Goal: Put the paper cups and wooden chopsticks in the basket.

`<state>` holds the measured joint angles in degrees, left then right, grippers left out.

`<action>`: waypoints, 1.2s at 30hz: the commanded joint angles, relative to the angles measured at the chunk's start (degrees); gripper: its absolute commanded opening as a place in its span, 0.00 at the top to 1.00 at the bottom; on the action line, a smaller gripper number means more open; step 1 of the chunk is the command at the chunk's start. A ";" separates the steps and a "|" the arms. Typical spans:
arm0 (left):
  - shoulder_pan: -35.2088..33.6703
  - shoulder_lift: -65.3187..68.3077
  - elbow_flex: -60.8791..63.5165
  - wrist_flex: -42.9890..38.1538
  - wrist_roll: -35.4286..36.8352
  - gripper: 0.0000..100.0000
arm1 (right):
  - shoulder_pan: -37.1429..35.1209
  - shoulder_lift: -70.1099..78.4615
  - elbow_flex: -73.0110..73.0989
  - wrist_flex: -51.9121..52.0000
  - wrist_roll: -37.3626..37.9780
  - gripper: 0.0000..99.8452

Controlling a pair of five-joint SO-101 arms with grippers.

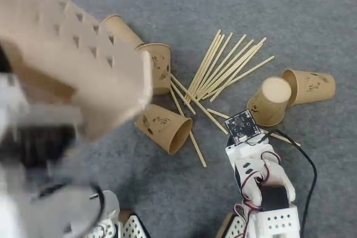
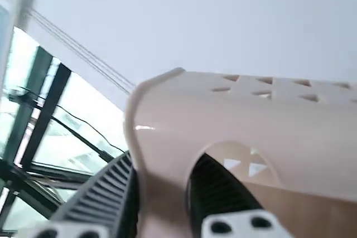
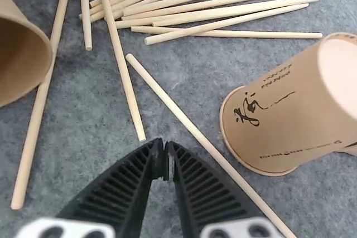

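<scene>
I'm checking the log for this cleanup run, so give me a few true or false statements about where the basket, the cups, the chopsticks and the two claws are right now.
1. The left claw grips the basket by its rim. True.
2. The right claw holds a chopstick. False: it is shut and empty, above the mat.
3. Every paper cup is inside the basket. False: the paper cups lie out on the mat.
4. Loose chopsticks lie on the mat among the cups. True.
</scene>
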<state>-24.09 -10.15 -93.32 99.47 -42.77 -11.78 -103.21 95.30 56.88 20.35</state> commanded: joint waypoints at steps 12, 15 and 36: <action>10.64 -48.44 73.27 -6.95 -0.18 0.99 | -0.13 -0.66 1.05 0.40 0.70 0.99; 7.65 -56.26 92.53 -18.46 -1.76 0.99 | -0.13 -0.66 1.05 0.92 0.70 0.99; -7.91 -77.36 172.88 -111.03 -17.49 0.99 | -0.22 -0.66 1.05 1.36 0.70 0.99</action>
<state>-31.47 -95.87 80.22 4.00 -59.38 -11.78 -103.21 95.30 57.93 20.35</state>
